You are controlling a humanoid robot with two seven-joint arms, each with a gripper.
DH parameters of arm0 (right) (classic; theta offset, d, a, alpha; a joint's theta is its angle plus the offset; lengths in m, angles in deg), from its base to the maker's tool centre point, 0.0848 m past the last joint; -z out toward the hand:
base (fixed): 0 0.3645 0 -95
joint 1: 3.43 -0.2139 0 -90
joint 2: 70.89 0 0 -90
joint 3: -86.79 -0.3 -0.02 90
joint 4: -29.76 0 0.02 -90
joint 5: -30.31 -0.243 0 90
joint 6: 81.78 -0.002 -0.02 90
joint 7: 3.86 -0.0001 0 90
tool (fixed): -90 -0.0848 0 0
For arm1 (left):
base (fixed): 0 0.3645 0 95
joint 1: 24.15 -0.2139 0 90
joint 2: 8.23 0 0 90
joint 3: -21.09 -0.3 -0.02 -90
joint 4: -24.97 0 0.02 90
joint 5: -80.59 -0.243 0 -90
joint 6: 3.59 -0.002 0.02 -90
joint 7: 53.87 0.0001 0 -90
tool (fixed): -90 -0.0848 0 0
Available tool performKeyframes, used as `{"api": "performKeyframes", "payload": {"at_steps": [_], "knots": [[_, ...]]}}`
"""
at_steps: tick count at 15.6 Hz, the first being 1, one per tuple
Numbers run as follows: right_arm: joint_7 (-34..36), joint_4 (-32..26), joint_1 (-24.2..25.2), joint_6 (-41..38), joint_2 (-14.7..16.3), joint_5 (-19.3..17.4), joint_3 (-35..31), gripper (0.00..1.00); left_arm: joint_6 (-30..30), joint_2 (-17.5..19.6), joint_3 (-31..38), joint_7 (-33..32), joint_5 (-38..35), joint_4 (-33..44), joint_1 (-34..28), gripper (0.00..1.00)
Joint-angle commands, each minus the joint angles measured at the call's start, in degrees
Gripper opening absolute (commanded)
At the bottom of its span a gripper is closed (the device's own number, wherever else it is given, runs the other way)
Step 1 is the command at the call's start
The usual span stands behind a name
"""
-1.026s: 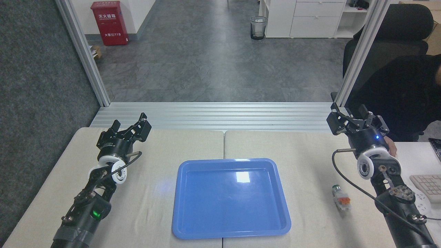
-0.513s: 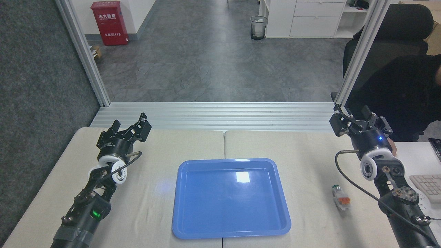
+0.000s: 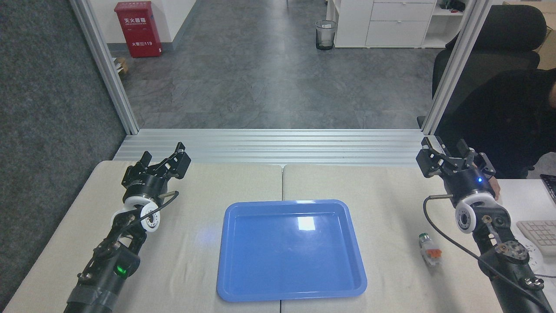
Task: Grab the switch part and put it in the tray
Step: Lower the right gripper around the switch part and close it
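1. Two arms enter from the lower corners of the head view and rise over a pale, cloth-covered table (image 3: 195, 261); a seam between two tabletops runs down the middle.
2. Left gripper (image 3: 163, 161): raised above the far left part of the table, its dark fingers (image 3: 180, 163) spread apart with nothing between them. A green light glows on the forearm lower down.
3. Right gripper (image 3: 449, 152): raised near the far right edge of the table, fingers spread and empty; a blue light shows on its black wrist housing, and a dark cable loops off the wrist to the left.
4. Tray (image 3: 226, 269): glossy blue, rectangular with rounded corners and a raised rim, lying flat at the centre of the table between the two arms. Nothing lies in it; a bright reflection sits on its floor.
5. Switch part (image 3: 430, 250): small white block with an orange middle piece and a dark, silver-rimmed end pointing away from the robot. It lies on the table right of the tray, apart from its rim, just left of the right forearm and well below the right gripper.
6. Surroundings: a keyboard (image 3: 538, 234) at the right edge, a person's dark sleeve (image 3: 512, 117) beyond the right gripper, and a red cabinet (image 3: 137, 28) on the grey floor.
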Motion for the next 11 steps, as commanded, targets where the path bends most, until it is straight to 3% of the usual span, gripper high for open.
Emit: {"api": "performKeyframes", "payload": {"at_steps": [1, 4, 11], "knots": [[0.18, -3.61, 11.24, 0.22, 3.25, 0.13, -0.61, 0.88, 0.0, 0.0, 0.01, -0.03, 0.0, 0.0, 0.0, 1.0], [0.18, -2.84, 17.59, 0.48, 5.29, 0.04, -0.61, 0.88, 0.0, 0.0, 0.01, -0.03, 0.0, 0.0, 0.0, 1.0], [2.46, -2.22, 26.04, -0.65, 0.54, -0.48, 0.79, 0.88, 0.0, 0.0, 0.01, -0.03, 0.0, 0.0, 0.0, 1.0]]}}
